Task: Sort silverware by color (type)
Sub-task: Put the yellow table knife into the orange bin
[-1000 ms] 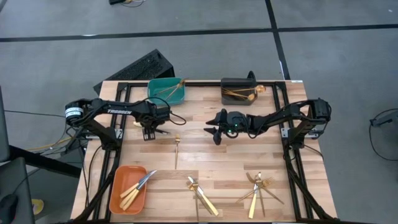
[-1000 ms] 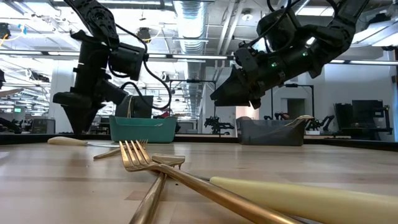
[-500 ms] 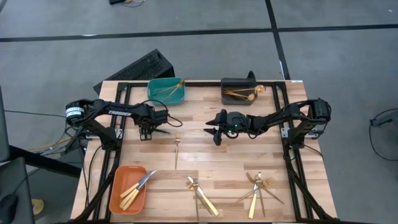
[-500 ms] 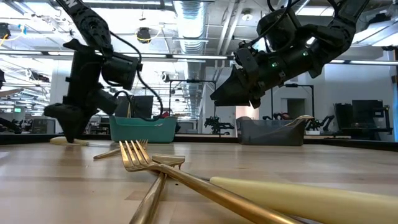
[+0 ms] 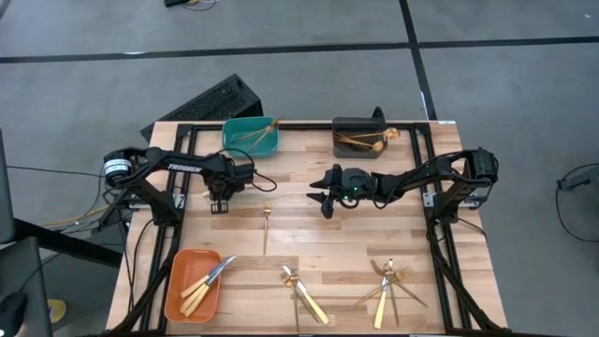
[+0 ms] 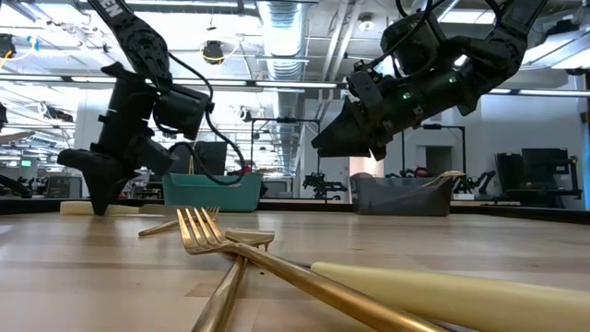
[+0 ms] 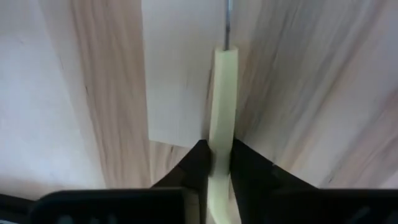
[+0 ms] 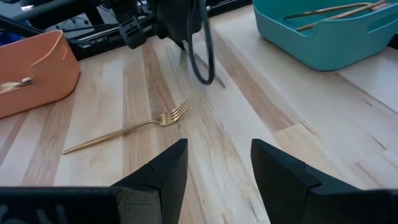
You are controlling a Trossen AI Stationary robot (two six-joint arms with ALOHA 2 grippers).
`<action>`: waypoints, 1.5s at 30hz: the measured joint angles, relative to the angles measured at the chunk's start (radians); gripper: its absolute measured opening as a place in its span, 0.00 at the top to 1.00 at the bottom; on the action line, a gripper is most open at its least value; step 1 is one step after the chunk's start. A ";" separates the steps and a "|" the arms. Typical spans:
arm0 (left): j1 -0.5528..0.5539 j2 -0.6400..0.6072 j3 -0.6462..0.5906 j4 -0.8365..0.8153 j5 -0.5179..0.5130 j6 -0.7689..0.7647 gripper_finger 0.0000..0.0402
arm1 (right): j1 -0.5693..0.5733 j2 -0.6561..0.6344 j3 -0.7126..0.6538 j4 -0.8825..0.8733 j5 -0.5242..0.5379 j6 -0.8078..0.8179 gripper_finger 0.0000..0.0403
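Between the left gripper (image 7: pixel 216 163) jaws lies the cream handle of a knife (image 7: pixel 222 118), its thin metal blade running forward away from the wrist along the worktop (image 5: pixel 318 239). The jaws are closed against the handle's two sides, low at the surface. Well across from it, the right gripper (image 8: pixel 217 163) hangs above the boards with its jaws apart and empty; a lone gold fork (image 8: pixel 127 127) lies just ahead of them.

To do this pickup well, the grip should be confirmed snug on the handle before any lift, since a slim rounded handle can roll or pivot between flat pads. A straight, slow rise would keep the blade from dragging or swinging. The knife looks held near its handle end, so the blade may droop; keeping the wrist level should help.

Beyond the left jaws, the teal bin (image 5: pixel 250 135) holds gold pieces, while the orange bin (image 5: pixel 192 285) back toward the front edge already carries cream-handled knives, so that appears the likely destination. The dark grey bin (image 5: pixel 358 139) sits beyond the right jaws. More silverware (image 5: pixel 388 281) waits in two loose clusters near the front edge.
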 joint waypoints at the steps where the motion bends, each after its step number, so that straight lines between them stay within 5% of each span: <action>1: 0.000 0.008 0.002 -0.003 -0.003 0.000 0.93 | 0.000 0.000 0.000 0.001 0.000 0.000 0.50; 14: -0.068 -0.081 0.149 -0.029 0.007 -0.090 0.93 | 0.003 0.000 0.000 0.030 -0.003 0.004 0.50; 22: -0.180 -0.225 0.154 0.213 0.199 -0.289 0.93 | 0.052 0.000 0.000 0.225 -0.095 0.010 0.50; 32: -0.363 -0.225 0.150 0.379 0.208 -0.391 0.92 | 0.114 0.000 0.001 0.368 -0.094 -0.049 0.50; 45: -0.463 -0.221 0.150 0.403 0.199 -0.438 0.92 | 0.161 0.020 0.131 0.214 -0.040 -0.114 0.53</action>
